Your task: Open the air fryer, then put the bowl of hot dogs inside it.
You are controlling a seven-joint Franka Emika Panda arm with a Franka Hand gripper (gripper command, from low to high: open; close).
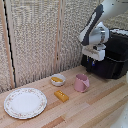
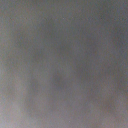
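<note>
Nearby, glossy boxy air fryer (image 1: pixel 111 55) (black)

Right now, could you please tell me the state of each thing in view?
air fryer: drawer looks partly open
gripper: at the fryer's front, open or shut unclear
bowl: upright, holding hot dogs
pink mug: upright
patterned plate: flat, bare
orange-yellow block: lying flat

The wrist view gives only a soft grey blur, darker and cooler across the upper part and paling to a faint warm tint at the lower edge. No edges or shapes can be made out in it.
</note>
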